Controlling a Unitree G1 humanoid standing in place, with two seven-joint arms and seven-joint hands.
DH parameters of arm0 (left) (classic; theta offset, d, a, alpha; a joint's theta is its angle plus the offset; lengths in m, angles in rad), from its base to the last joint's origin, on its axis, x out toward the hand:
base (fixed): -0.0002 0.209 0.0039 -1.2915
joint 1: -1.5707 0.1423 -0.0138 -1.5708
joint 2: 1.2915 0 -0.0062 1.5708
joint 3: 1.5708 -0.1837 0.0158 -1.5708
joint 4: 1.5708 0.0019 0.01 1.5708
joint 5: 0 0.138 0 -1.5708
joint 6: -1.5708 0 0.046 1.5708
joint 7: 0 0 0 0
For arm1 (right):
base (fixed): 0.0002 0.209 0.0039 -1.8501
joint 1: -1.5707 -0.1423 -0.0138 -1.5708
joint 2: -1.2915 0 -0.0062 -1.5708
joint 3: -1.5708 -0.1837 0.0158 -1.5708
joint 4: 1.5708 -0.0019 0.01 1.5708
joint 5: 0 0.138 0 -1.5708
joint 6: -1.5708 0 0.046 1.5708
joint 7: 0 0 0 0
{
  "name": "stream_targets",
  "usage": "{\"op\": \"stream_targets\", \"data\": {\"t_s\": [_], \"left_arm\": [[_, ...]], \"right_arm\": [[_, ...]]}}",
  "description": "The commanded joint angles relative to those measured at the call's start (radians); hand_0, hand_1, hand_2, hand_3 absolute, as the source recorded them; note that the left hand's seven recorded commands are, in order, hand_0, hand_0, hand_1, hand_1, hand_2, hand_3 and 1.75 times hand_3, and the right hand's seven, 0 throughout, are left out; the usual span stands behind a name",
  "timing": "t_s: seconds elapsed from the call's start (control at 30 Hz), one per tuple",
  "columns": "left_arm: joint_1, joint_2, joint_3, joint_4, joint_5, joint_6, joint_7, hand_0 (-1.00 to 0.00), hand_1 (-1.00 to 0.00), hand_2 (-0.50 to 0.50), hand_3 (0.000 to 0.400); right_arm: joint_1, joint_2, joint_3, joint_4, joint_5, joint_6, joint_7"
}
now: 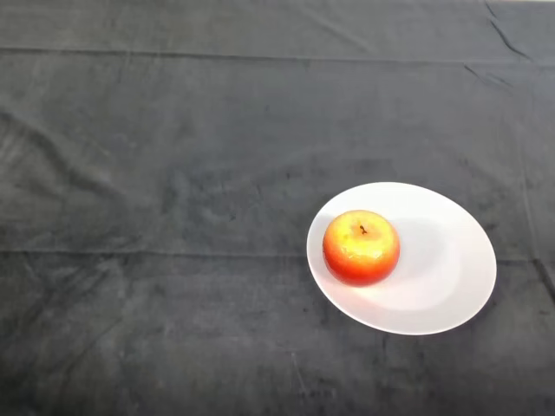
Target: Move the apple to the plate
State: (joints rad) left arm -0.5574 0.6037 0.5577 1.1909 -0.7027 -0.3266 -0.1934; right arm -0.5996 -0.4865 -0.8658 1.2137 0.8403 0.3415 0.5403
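Before me the apple (361, 247) sits on the plate (447, 269), upright, with its stem pit facing up toward my head camera. It is red and orange around the sides and yellow across the top, with a short dark stem in the hollow. It rests on the left part of the plate, close to the left rim but inside it, and the right part of the plate is bare white. A soft shadow falls from the apple onto the plate surface just to its right. The plate is white and smooth, and from here it looks like a tilted oval; it lies flat on the dark cloth (173, 173), to the right of the middle of my view and in its lower half. The cloth covers the whole table as far as I can see. One long crease runs across it near the far edge, another runs across level with the apple, and a few short wrinkles gather in the far right corner.
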Motion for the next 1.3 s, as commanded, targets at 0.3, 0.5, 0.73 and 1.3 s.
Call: {"op": "stream_targets", "data": {"t_s": [0.3, 0.5, 0.73, 1.3], "left_arm": [[0.027, 0.049, 0.053, 0.029, -0.020, 0.026, 0.021, 0.00, 0.00, 0.00, 0.000], [0.028, 0.046, 0.067, 0.024, -0.015, 0.019, 0.036, 0.00, 0.00, 0.00, 0.000], [0.030, 0.045, 0.079, 0.019, -0.007, 0.013, 0.046, 0.00, 0.00, 0.00, 0.000], [0.030, 0.035, 0.092, 0.008, 0.026, -0.009, 0.072, 0.00, 0.00, 0.00, 0.000]], "right_arm": [[-0.002, -0.014, -0.0140, 0.002, -0.0007, -0.003, -0.0016], [-0.002, -0.014, -0.0140, 0.002, -0.0007, -0.003, -0.0014], [-0.002, -0.014, -0.0141, 0.003, -0.0008, -0.003, -0.0012], [-0.002, -0.014, -0.0141, 0.003, -0.0010, -0.004, -0.0011]]}}
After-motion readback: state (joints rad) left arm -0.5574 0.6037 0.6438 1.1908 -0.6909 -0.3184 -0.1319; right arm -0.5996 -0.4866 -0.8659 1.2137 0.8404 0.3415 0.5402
